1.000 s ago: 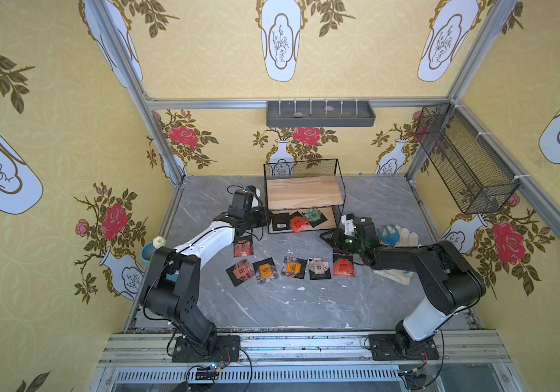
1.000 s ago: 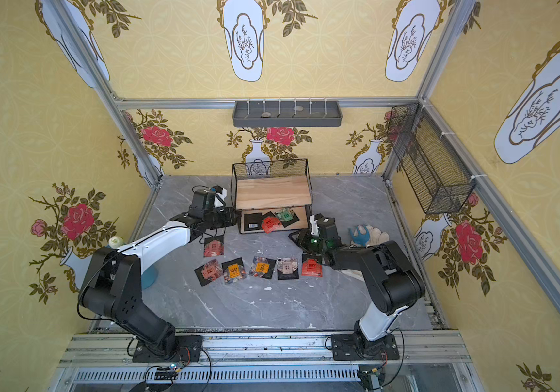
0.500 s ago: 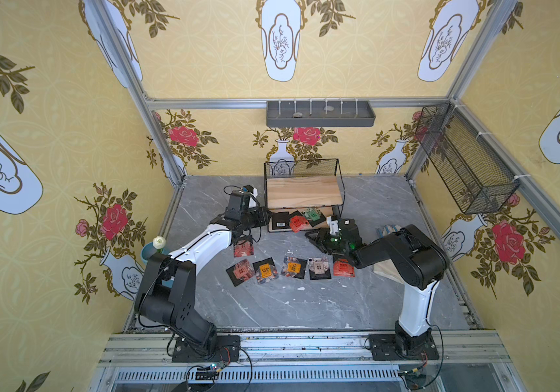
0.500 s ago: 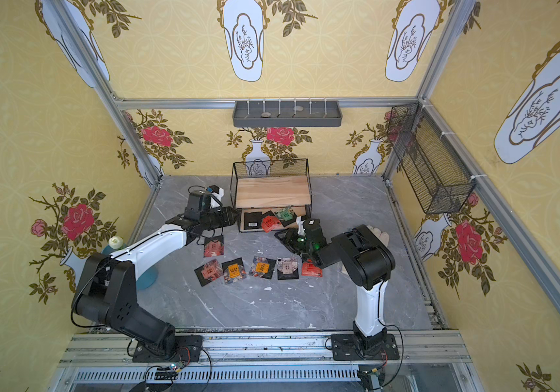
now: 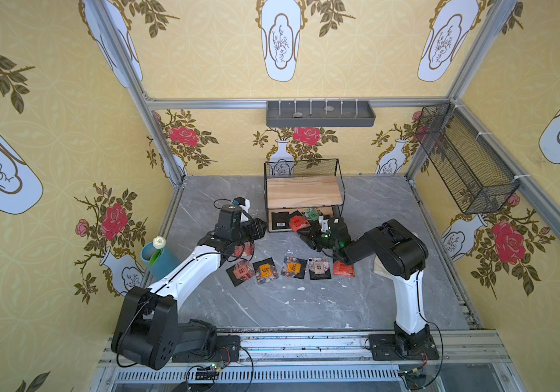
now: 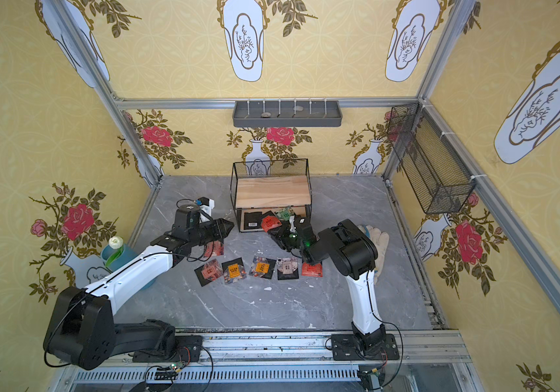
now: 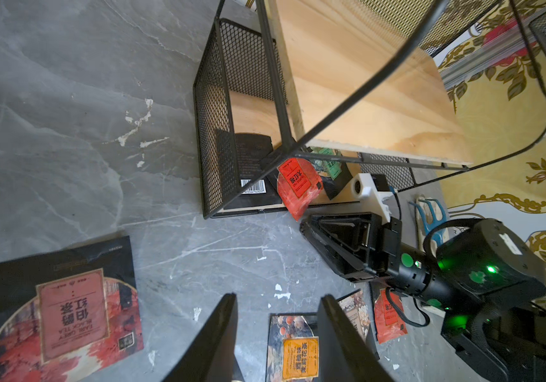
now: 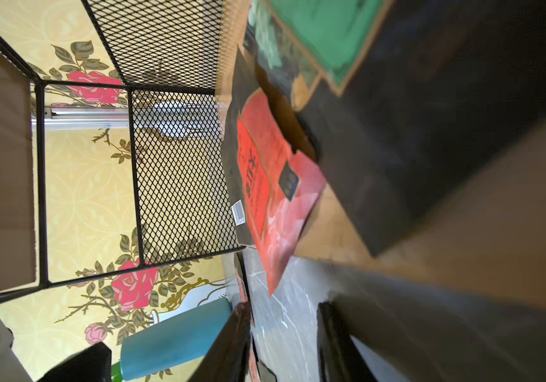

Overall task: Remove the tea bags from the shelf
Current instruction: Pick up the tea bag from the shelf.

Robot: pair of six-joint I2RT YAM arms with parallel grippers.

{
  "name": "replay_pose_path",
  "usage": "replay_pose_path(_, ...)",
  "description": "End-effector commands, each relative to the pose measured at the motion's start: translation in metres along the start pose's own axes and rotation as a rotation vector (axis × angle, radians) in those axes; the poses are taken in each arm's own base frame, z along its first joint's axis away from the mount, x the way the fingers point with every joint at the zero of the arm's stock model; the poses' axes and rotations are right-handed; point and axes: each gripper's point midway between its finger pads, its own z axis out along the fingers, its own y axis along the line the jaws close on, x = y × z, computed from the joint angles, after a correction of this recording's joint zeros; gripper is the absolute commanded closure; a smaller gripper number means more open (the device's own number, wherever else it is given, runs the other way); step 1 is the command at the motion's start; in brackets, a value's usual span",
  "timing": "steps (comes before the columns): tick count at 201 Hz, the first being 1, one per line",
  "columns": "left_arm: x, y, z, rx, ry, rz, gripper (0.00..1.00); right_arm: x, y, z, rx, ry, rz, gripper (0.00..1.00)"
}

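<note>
Right gripper [image 5: 307,234] has swung in from the 3 o'clock end of the table [image 5: 305,305] to the shelf [image 5: 304,191], which stands at 12 o'clock. A second ago it hung between the shelf and the 3 o'clock end of the row. Fingers parted, nothing between them; right wrist view shows bare table in the gap. Tip sits just short of the red bag [image 5: 298,222]; contact, cannot tell

Left gripper [image 5: 264,225] has drawn back a little from the shelf. Fingers apart, empty; an orange-labelled bag on the table shows between them in the left wrist view

Reading: both arms are free and the right one is closing on the lower board, so the next pick is starting. The right one looks best placed for the red bag

Tea bags – where and how:
- six already out on the table: five in a row at centre [image 5: 292,266], one more [image 5: 244,250] at 11 o'clock of the row's 9 o'clock end, partly under the left arm
- three left on the lower board; upper board bare
- red bag: bowed, not flat, one corner hanging over the board's 6 o'clock edge
- black-backed bag [image 5: 280,220]: at 9 o'clock of the red, lying flat, barcode up
- green bag [image 5: 311,214]: at 1 o'clock of the red, further back under the upper board

Overhanging corner looks the easiest grip; the flat black one may need sliding to the edge first
</note>
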Motion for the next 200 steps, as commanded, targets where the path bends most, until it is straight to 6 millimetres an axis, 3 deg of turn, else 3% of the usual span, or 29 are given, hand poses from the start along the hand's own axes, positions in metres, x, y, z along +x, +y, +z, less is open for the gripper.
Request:
replay_pose_path(1, 0.000, 0.001, -0.005, -0.001, -0.023, -0.006, 0.53, -0.004, 0.002, 0.006, -0.003, -0.017, 0.021, 0.62)
replay_pose_path(110, 0.008, 0.006, -0.018, -0.018, -0.033, -0.014, 0.53, -0.014, -0.003, 0.020, -0.008, -0.046, 0.071, 0.71)
replay_pose_path(200, 0.010, 0.009, -0.019, -0.027, -0.035, -0.018, 0.53, -0.015, -0.002, 0.024, -0.032, -0.040, 0.082, 0.96)
